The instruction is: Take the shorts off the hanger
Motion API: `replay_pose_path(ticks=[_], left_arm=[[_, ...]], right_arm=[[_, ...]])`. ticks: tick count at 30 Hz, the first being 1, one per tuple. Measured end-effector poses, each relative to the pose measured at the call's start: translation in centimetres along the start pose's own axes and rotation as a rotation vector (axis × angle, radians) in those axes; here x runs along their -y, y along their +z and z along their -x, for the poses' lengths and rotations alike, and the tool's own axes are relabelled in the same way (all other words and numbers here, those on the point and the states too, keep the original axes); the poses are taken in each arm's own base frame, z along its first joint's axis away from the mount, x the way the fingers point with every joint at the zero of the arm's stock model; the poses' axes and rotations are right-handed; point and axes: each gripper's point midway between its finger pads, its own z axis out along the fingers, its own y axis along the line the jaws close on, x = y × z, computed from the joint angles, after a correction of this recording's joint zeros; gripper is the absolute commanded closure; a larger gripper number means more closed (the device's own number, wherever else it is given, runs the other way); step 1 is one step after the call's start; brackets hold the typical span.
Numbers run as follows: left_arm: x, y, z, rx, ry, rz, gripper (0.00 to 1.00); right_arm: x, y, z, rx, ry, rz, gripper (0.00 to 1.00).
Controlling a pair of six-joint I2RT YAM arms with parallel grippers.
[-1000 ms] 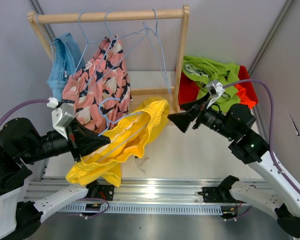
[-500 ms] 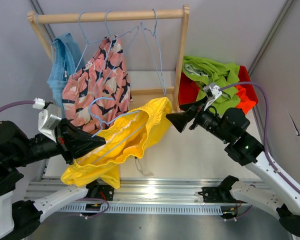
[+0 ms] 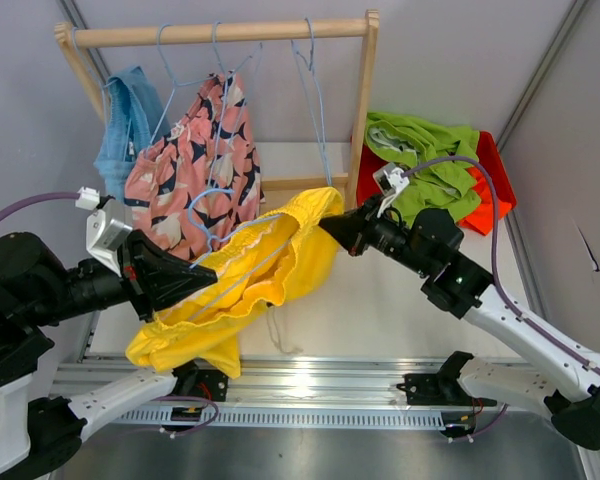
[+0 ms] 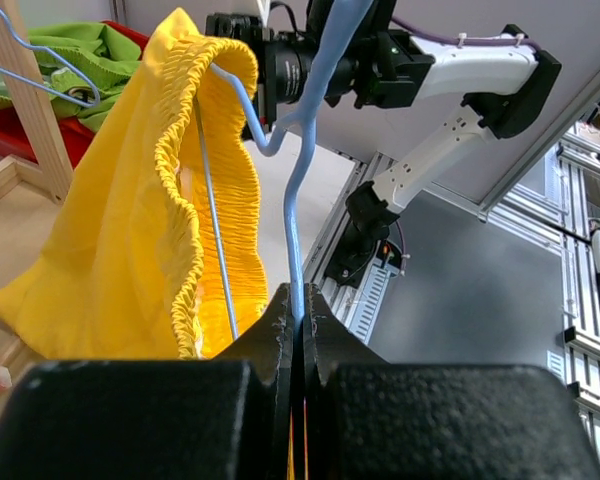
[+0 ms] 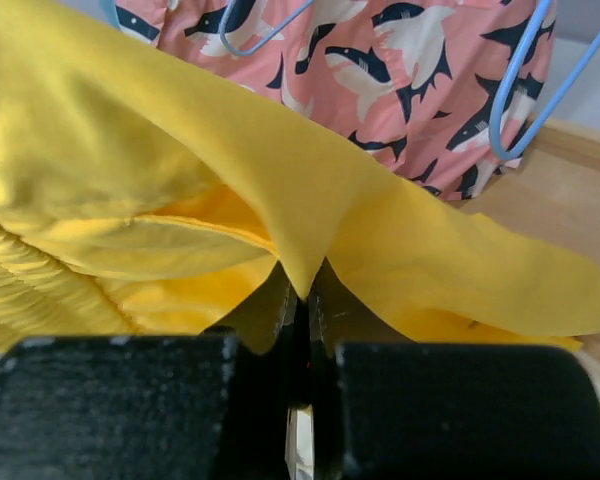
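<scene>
Currently grips the wire of a pale blue hanger (image 4: 293,240) with the left fingers (image 4: 283,318), pressed together with only the thin wire between them. Carries the yellow shorts (image 3: 250,285) on that hanger, elastic waistband threaded over the wire, between the two arms and in front of the wooden rack (image 3: 220,33). Pinches the yellow fabric with the right fingers (image 5: 278,300) at the upper right corner of the shorts, closed tight on a fold of cloth that peaks right at the tips. Lets the bulk of the yellow shorts sag toward the left arm and the near edge of the worktop (image 3: 380,300); cannot tell whether the lowest folds touch it.

Further back, shows the pink shorts (image 3: 195,165) with dark shark-like print hung on the rack's rail, just behind the yellow pair. Shows the light blue shorts (image 3: 125,125) beside them at the left end of the rail. Shows a bare hanger (image 3: 320,125) on the rail near the right post. Finds the lime green shorts (image 3: 430,150) heaped on the orange shorts (image 3: 492,185) to the right of the rack, behind the right arm.
</scene>
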Motion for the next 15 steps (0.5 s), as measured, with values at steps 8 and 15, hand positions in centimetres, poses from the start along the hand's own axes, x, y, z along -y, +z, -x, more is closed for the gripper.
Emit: replay_pose_path(ticks=[8, 15], left_arm=[[-1.2, 1.6, -1.7, -0.048, -0.027, 0.004, 1.0], [-2.4, 3.7, -4.9, -0.126, -0.07, -0.013, 1.0]], right_arm=[[0.5, -0.5, 6.6, 0.122, -0.112, -0.081, 1.0], [5.8, -3.8, 14.8, 0.269, -0.169, -0.254, 1.0]])
